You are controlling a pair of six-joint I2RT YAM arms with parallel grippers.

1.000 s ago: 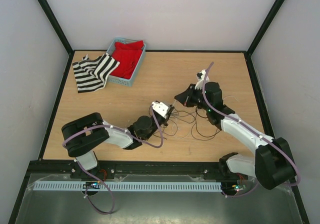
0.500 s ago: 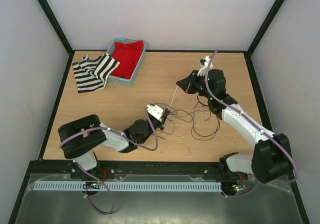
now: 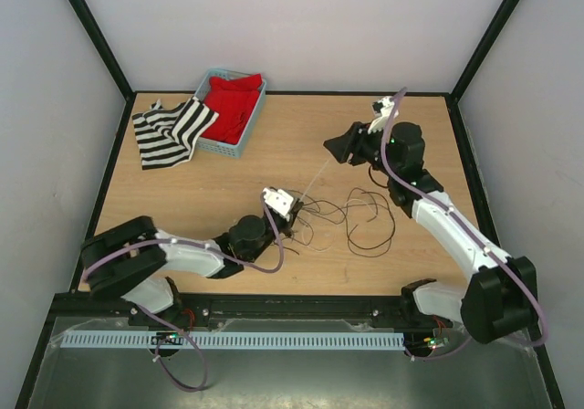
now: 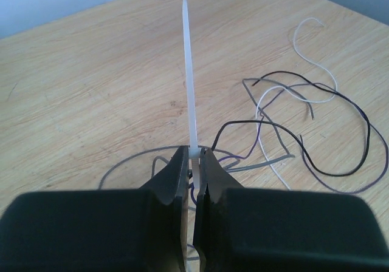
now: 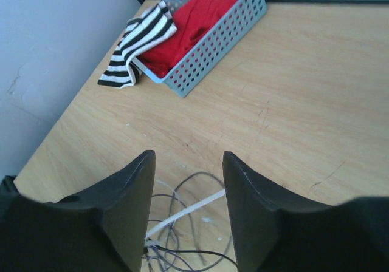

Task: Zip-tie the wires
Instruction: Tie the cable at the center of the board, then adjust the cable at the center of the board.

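R hand lets go, jaws apart & empty (tail pull prob. done); L hand stays clamped on zip tie by wires.

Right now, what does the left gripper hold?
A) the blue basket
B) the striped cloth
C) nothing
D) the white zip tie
D: in the left wrist view the left gripper is shut on the zip tie, whose white strip sticks out straight from between its fingers.
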